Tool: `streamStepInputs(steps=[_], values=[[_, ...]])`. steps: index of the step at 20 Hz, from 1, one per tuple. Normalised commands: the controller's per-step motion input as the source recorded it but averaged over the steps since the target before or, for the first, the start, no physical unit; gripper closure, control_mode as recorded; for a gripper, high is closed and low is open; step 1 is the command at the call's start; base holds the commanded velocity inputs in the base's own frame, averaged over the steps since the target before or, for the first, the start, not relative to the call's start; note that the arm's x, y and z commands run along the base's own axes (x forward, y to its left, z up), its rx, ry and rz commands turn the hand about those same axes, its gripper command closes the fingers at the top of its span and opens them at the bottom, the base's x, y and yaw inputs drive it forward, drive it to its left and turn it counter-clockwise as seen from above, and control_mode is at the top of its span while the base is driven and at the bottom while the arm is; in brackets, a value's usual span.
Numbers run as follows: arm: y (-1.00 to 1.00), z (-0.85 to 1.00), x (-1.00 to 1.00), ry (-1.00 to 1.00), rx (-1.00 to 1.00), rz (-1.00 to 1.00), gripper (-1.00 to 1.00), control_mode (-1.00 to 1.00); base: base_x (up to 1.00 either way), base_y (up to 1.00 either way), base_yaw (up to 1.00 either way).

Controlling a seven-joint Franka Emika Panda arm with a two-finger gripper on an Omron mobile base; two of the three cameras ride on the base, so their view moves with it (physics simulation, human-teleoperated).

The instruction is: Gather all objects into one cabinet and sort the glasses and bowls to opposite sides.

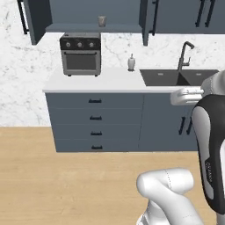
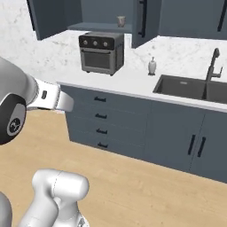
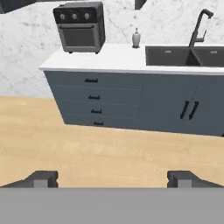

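The cabinet [image 1: 88, 17] stands open on the wall at the left, and the grey-brown mug [image 1: 102, 21] stands on its lower shelf, above the toaster oven [image 1: 81, 53]. To the right on the white surface [image 1: 110, 81] are a soap bottle [image 1: 131, 63] and the sink [image 1: 176, 78]. The claw [image 3: 112, 178] is wide open and holds nothing, above the wooden floor [image 3: 109, 148].

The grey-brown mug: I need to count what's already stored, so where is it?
The grey-brown mug stands on the open wall cabinet's bottom shelf, above the toaster oven, seen high in both base views.
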Motion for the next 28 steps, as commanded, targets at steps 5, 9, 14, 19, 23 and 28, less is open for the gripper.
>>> streamStepInputs(steps=[5, 9, 14, 19, 23, 28], values=[[0.00, 0.00, 0.00, 0.00, 0.00, 0.00, -1.00, 1.00, 0.54, 0.67, -0.24], [0.00, 0.00, 0.00, 0.00, 0.00, 0.00, -1.00, 1.00, 0.84, 0.36, -0.20], [0.00, 0.00, 0.00, 0.00, 0.00, 0.00, -1.00, 1.00, 0.87, 0.34, -0.19], [0.00, 0.00, 0.00, 0.00, 0.00, 0.00, -1.00, 1.00, 0.70, 0.55, -0.15], [0.00, 0.00, 0.00, 0.00, 0.00, 0.00, -1.00, 1.00, 0.67, 0.29, -0.14], [0.00, 0.00, 0.00, 0.00, 0.00, 0.00, -1.00, 1.00, 0.73, 0.02, -0.11]])
